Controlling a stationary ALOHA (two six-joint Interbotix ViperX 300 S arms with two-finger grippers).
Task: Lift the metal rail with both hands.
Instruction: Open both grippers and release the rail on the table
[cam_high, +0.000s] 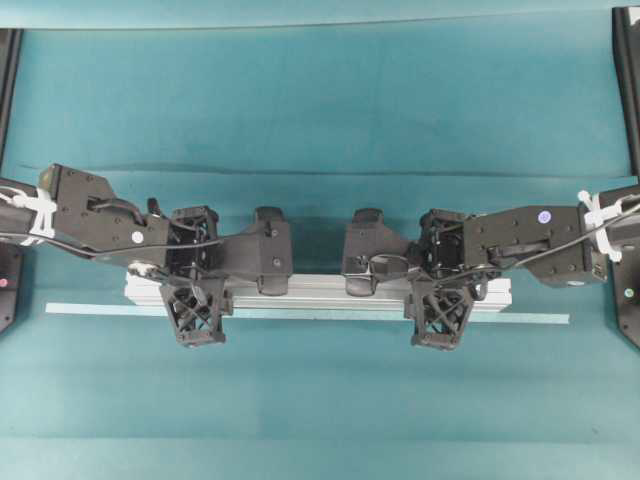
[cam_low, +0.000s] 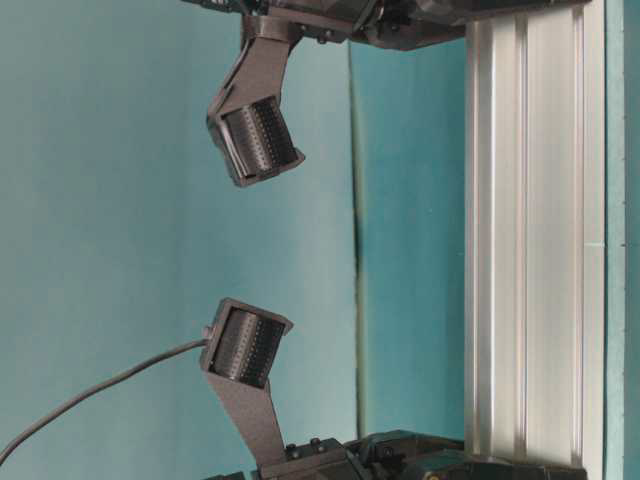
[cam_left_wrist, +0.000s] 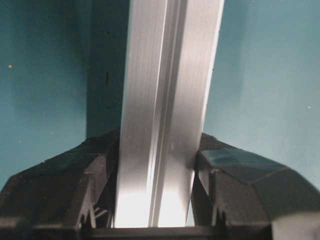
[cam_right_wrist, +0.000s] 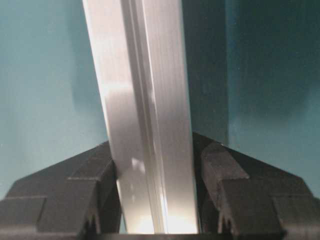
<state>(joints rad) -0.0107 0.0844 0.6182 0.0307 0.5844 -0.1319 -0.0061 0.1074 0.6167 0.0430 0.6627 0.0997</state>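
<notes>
The metal rail (cam_low: 525, 240) runs straight from the top edge to the bottom edge, its long grooves showing. Black gripper parts meet it at both ends. Away from the rail, over the teal table (cam_low: 110, 230), two ribbed black pads (cam_low: 258, 140) (cam_low: 245, 347) stick out on angled brackets. A grey cable (cam_low: 90, 393) trails from the lower pad.

Teal table (cam_high: 320, 110), pale tape strip (cam_high: 100, 309).

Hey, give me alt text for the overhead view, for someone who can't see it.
Two black robot arms reach in from the left and right edges and grip a long silver metal rail near each end, the left gripper and right gripper with jaws closed on it. A thin pale tape strip lies alongside on the teal table.
</notes>
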